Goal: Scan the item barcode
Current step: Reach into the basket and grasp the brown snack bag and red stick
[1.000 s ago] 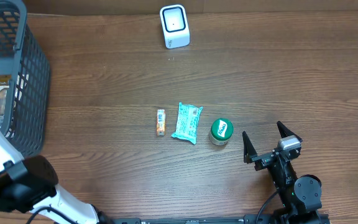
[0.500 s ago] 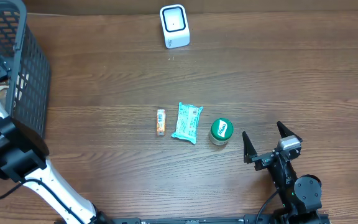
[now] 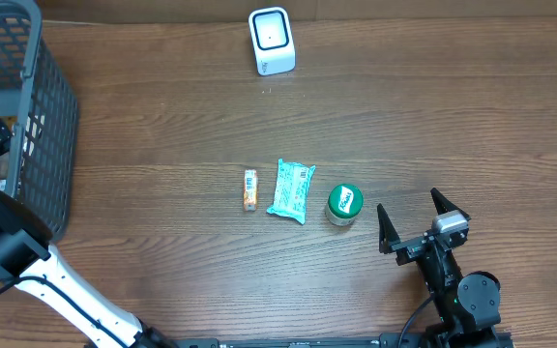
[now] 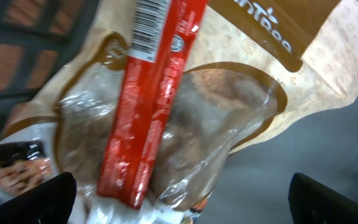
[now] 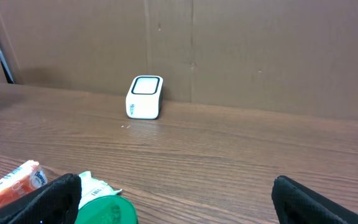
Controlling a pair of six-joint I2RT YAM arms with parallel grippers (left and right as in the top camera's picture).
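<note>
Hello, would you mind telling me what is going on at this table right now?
The left gripper is open inside the basket, hovering over a red stick that lies on a brown bag; it holds nothing. The right gripper sits open and empty near a green jar. An orange packet and a teal packet lie beside the jar. Nothing is at the scanner yet.

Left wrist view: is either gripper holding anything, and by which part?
Nothing is held. The left gripper hangs open over the red stick packet, and the right gripper stands open and empty.
</note>
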